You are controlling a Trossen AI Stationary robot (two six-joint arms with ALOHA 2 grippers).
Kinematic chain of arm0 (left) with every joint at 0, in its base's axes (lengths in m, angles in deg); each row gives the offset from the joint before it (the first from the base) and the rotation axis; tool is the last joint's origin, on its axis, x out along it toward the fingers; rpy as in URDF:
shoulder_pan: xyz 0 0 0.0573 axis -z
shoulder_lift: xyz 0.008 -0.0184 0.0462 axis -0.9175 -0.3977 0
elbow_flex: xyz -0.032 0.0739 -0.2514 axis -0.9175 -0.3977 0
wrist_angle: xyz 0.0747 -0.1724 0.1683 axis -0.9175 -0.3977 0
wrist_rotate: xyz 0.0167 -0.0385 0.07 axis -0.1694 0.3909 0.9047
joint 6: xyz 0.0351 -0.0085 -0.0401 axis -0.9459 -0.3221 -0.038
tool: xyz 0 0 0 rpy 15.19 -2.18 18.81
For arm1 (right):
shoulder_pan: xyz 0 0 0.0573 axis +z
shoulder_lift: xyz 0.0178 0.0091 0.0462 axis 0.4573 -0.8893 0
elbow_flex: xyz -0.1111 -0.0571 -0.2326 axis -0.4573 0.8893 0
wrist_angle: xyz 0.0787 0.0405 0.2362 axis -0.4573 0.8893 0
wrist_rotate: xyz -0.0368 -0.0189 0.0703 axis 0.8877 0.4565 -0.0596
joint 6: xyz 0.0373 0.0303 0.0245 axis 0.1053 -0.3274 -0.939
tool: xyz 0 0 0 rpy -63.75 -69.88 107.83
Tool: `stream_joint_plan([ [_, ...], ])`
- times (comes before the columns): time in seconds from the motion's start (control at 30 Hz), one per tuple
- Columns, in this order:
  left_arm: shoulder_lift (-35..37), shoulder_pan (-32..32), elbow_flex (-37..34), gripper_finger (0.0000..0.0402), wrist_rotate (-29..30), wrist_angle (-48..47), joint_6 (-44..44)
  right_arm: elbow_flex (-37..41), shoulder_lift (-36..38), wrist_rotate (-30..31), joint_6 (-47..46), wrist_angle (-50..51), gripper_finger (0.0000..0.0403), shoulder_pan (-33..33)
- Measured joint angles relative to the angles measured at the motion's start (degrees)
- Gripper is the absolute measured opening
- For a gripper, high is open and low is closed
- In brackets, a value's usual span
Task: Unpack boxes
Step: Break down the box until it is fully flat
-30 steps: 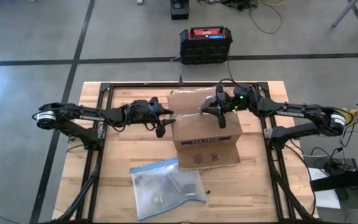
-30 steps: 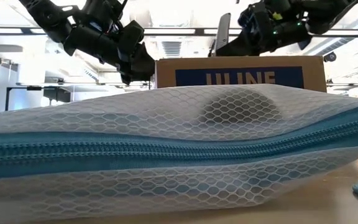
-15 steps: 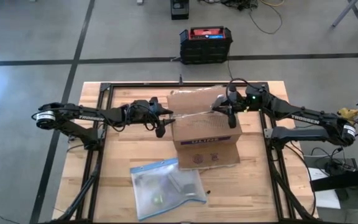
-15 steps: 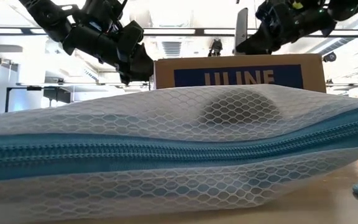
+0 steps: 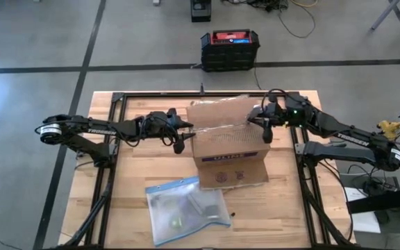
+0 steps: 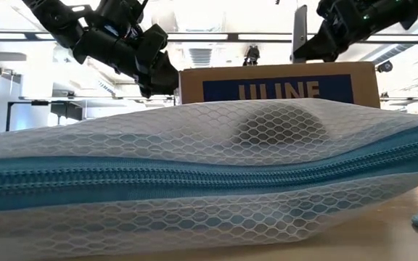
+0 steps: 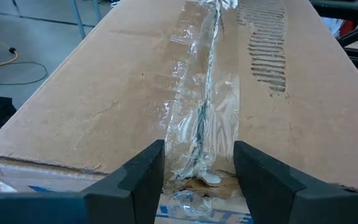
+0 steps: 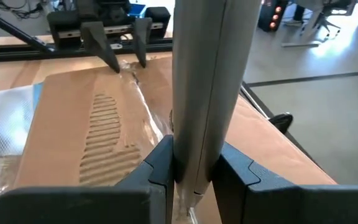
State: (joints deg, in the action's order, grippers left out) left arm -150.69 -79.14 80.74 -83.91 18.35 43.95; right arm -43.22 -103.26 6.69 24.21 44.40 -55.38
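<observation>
Box [image 5: 229, 149] sits mid-frame, taped seam partly slit. My right gripper [image 8: 191, 171] clamps a cutter blade [image 8: 207, 74] at its right end; my left gripper [image 7: 199, 165], open, straddles the left end. Next: slice further along the tape.

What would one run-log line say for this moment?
Left gripper: open, at taped seam end | right gripper: shut on grey flat tool, over seam's other end | brown corrugated cardboard box: flaps closed, tape slit

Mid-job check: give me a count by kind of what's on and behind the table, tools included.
Cardboard box: 1
Clear blue-edged zip pouch: 1
Black crate with red top, on the floor behind the table: 1
Robot tools, left tool and right tool: 2
Total: 5
</observation>
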Motion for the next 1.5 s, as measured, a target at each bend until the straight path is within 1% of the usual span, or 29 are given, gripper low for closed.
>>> stream_joint_plan([
  [0.2, 0.0, 0.0, 0.1, 0.0169, 0.0, -0.6, -0.1, 0.0, 3.3, 2.2, -0.4, 3.7, 0.0056, 0.0],
  [0.53, 0.1, 0.0, 0.1, 0.0179, 0.0, -1.2, -0.2, 0.0, 8.4, 4.1, -0.9, 9.9, 0.0056, 0.0],
  [0.8, 0.1, 0.0, 0.1, 0.0170, 0.0, -1.5, -0.2, 0.0, 11.8, 4.8, -1.2, 10.9, 0.0056, 0.0],
  [1.0, 0.1, 0.0, 0.1, 0.0178, 0.0, -1.5, -0.2, 0.0, 13.6, 8.6, -0.6, 13.5, 0.0056, 0.0],
  [1.23, 0.1, 0.0, 0.1, 0.0169, 0.0, -1.5, -0.2, 0.0, 14.4, 10.3, -0.6, 13.3, 0.0056, 0.0],
  [1.37, 0.8, 0.0, 0.1, 0.0169, 0.1, -2.2, -0.2, 0.0, 14.5, 13.0, -4.9, 11.0, 0.0056, 0.0],
  [1.5, 3.7, 0.0, -0.3, 0.0176, 1.8, -4.7, -0.1, 0.0, 14.0, 16.3, -12.3, 10.1, 0.0056, 0.0],
])
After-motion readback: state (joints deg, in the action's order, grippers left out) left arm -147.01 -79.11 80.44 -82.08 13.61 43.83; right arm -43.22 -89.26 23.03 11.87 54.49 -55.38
